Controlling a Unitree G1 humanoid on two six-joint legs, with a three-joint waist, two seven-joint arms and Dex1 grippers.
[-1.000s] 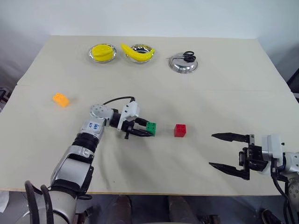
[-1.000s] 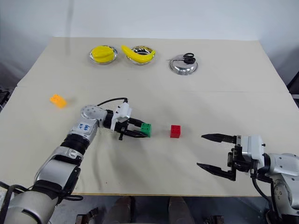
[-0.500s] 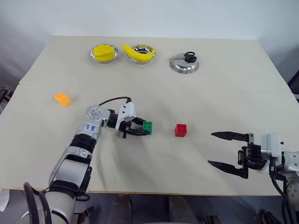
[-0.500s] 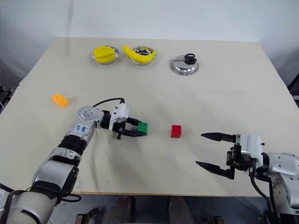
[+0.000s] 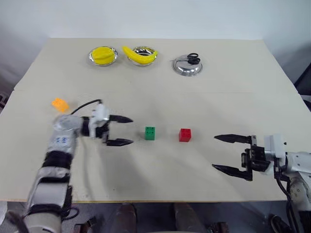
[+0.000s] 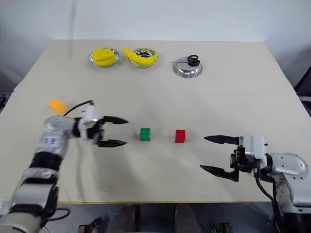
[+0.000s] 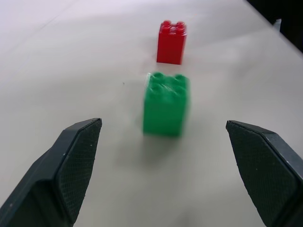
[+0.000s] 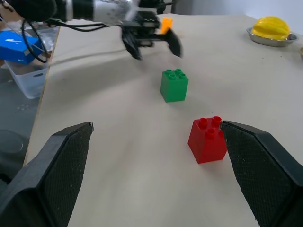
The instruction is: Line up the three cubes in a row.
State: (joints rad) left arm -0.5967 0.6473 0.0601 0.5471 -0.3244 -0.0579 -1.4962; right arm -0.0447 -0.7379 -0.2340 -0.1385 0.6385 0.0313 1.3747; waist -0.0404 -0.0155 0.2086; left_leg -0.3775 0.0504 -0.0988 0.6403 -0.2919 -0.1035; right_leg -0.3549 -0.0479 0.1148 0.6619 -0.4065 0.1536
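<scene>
The green cube [image 5: 150,133] sits studs-up on the table [image 5: 204,102], free of any grip, with the red cube [image 5: 184,135] just to its right – the two stand near each other but apart, roughly level in a left-to-right line. The orange cube [image 5: 59,104] lies well off to the left, farther back than the other two and out of line with them; it looks blurred, so its exact tilt is hard to read.

The left gripper [image 5: 122,130] hovers just left of the green cube, its two black fingers spread wide and holding nothing, tips pointing toward the cube with a clear gap between them and it. The right gripper [image 5: 224,153] rests well to the right of the red cube, fingers also spread wide and empty, pointing left.

Along the far edge stand three steel bowls – the left bowl [image 5: 103,55] with a round yellow fruit, the middle bowl [image 5: 142,55] with a banana [image 5: 136,56], the right bowl [image 5: 187,66] with black-handled scissors [image 5: 191,58].
</scene>
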